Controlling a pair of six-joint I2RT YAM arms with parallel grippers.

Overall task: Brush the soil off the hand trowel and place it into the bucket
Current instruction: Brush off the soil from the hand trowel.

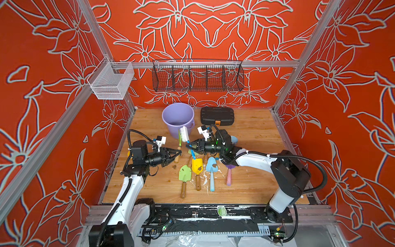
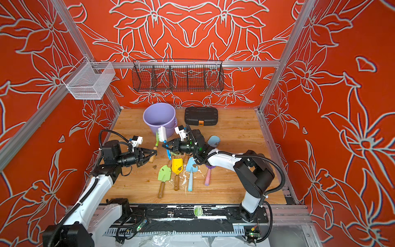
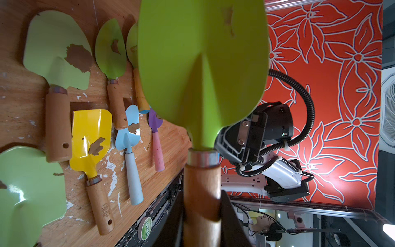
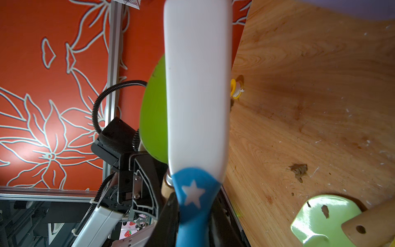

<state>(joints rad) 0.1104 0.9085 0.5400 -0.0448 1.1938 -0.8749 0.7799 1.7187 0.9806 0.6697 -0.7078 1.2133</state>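
Trowel (image 3: 203, 64), green-bladed, stands upright just at 6 o'clock of the bucket (image 1: 171, 129), which sits at 12 o'clock on the table (image 1: 256, 149) and looks empty. Left gripper (image 1: 177, 153) pinches its wooden handle. Right gripper (image 1: 188, 146) pinches the brush (image 1: 183, 133) by its blue handle, with the white head close beside the blade at 3 o'clock; whether the bristles touch I cannot tell. Soil (image 3: 229, 18) shows on this blade only as a faint brown smear near the tip, so brushing seems nearly done, while the drop into the bucket is not yet made. More trowels with brown patches lie at 6 o'clock, among them a yellow trowel (image 1: 197, 165). Markings: a white star (image 4: 193, 194) on the brush's neck; a round green sticker (image 1: 222, 211) on the front rail and a stamp (image 3: 105, 208) on a wooden handle, both unreadable.
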